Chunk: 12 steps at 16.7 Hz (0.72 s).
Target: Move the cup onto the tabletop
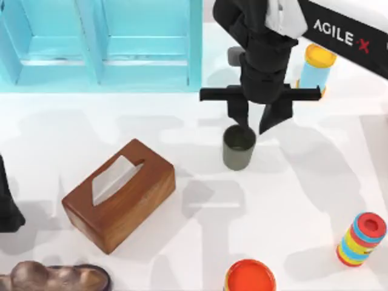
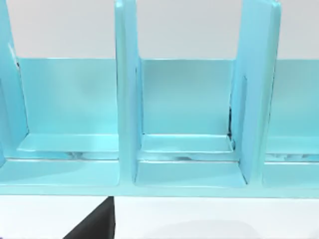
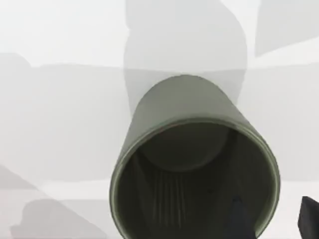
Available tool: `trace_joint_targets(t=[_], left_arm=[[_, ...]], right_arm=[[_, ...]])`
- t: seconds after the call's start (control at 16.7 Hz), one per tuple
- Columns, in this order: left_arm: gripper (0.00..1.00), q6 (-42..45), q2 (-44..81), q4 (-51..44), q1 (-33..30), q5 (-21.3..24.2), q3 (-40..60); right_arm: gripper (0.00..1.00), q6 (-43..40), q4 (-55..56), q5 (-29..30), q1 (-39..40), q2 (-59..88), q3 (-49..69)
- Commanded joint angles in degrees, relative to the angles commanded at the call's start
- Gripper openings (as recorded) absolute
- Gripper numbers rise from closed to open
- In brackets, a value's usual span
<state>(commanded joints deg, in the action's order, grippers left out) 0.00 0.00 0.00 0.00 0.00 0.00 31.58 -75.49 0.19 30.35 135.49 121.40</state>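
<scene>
Cup upright on white counter, right gripper above its rim, jaws spread. Dark cup interior in right wrist view; shelf in left wrist view. Open counter around cup.

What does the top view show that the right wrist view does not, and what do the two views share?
Top view alone: the right gripper from outside, fingers spread just above the cup's rim; the turquoise shelf unit, wooden tissue box, rainbow-striped cylinder and light-blue cylinder; the left arm at the left edge.

Right wrist view alone: the cup's dark inside, down to its bottom.

Both: the olive-grey cup standing upright on the white tabletop.
</scene>
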Motion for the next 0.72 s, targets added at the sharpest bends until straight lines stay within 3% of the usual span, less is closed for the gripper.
trace_joint_targets(t=[0.36,0.72], left_arm=[[1.00,0.0,0.0,0.0,0.0,0.0,0.0],[1.00,0.0,0.0,0.0,0.0,0.0,0.0]], right_arm=[[0.98,0.0,0.0,0.0,0.0,0.0,0.0],[1.00,0.0,0.0,0.0,0.0,0.0,0.0]])
